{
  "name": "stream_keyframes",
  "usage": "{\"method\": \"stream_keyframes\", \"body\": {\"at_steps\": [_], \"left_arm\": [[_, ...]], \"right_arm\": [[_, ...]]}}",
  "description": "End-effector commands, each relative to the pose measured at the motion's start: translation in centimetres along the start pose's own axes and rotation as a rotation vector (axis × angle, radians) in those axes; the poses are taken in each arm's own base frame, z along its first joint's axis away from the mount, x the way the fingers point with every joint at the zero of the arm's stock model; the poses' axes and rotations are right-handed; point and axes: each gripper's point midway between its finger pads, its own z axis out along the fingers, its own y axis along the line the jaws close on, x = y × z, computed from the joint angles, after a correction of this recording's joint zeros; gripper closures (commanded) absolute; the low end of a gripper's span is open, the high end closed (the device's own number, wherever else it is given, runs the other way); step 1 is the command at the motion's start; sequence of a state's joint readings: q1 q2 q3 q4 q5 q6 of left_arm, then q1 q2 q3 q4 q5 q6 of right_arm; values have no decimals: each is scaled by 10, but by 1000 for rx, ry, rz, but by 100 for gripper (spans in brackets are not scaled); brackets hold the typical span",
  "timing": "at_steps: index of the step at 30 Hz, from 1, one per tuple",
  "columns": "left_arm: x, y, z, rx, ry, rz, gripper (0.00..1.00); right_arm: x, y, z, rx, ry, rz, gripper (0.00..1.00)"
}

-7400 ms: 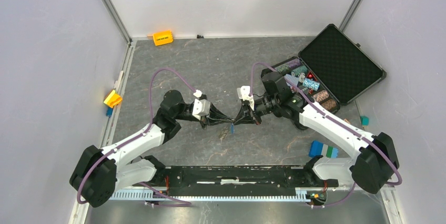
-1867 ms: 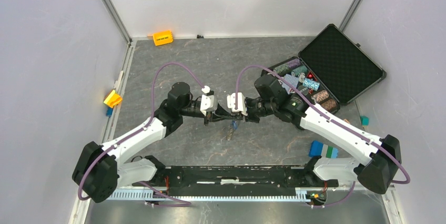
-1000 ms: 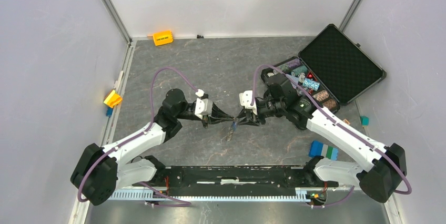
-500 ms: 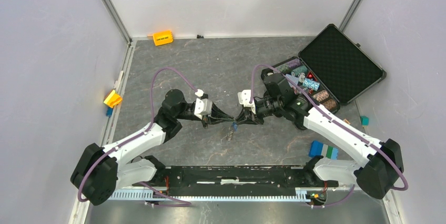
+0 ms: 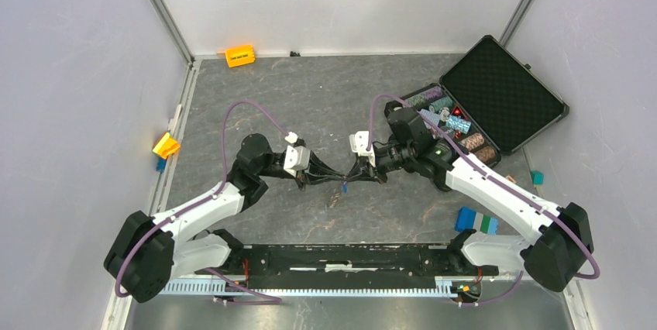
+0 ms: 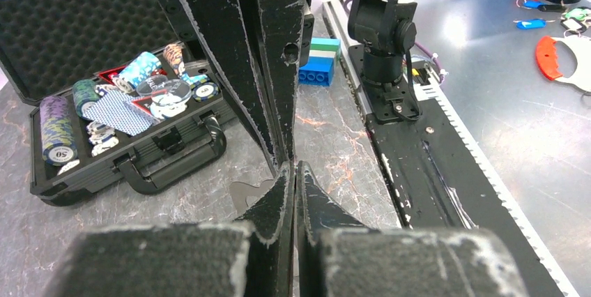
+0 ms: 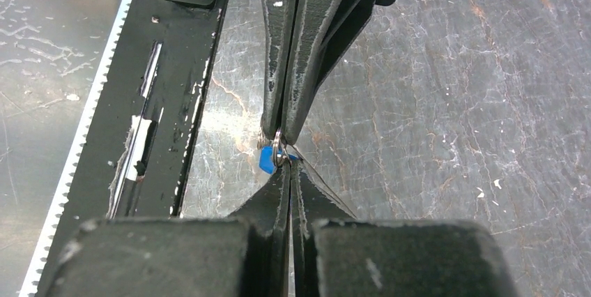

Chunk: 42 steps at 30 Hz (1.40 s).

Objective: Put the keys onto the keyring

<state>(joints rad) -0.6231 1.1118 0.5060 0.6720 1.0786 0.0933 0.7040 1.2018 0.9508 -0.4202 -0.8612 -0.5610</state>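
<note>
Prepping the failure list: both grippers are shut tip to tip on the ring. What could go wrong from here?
1. The left gripper and right gripper pinch the small keyring only at their very tips; a slight pull apart could let it slip and drop.
2. The blue tag hangs loose beside the tips and could snag.

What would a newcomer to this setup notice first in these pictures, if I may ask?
The left gripper and right gripper meet tip to tip above the middle of the table, both shut on a small keyring with a blue tag. At the far right lies an open black case holding poker chips.
</note>
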Motion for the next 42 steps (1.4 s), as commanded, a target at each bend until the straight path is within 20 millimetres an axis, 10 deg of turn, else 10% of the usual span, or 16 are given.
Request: {"method": "stream_keyframes", "body": {"at_steps": [1, 13, 24, 42], "left_arm": [[-18, -4, 1, 27, -55, 44, 98], [-16, -3, 2, 17, -56, 27, 98], [-12, 0, 1, -5, -44, 22, 98], [-20, 5, 3, -30, -83, -22, 98]], "right_arm": [[-2, -2, 3, -8, -17, 11, 100], [-9, -4, 5, -18, -37, 32, 99], [-7, -6, -13, 73, -25, -38, 67], [-4, 6, -16, 55, -59, -79, 63]]}}
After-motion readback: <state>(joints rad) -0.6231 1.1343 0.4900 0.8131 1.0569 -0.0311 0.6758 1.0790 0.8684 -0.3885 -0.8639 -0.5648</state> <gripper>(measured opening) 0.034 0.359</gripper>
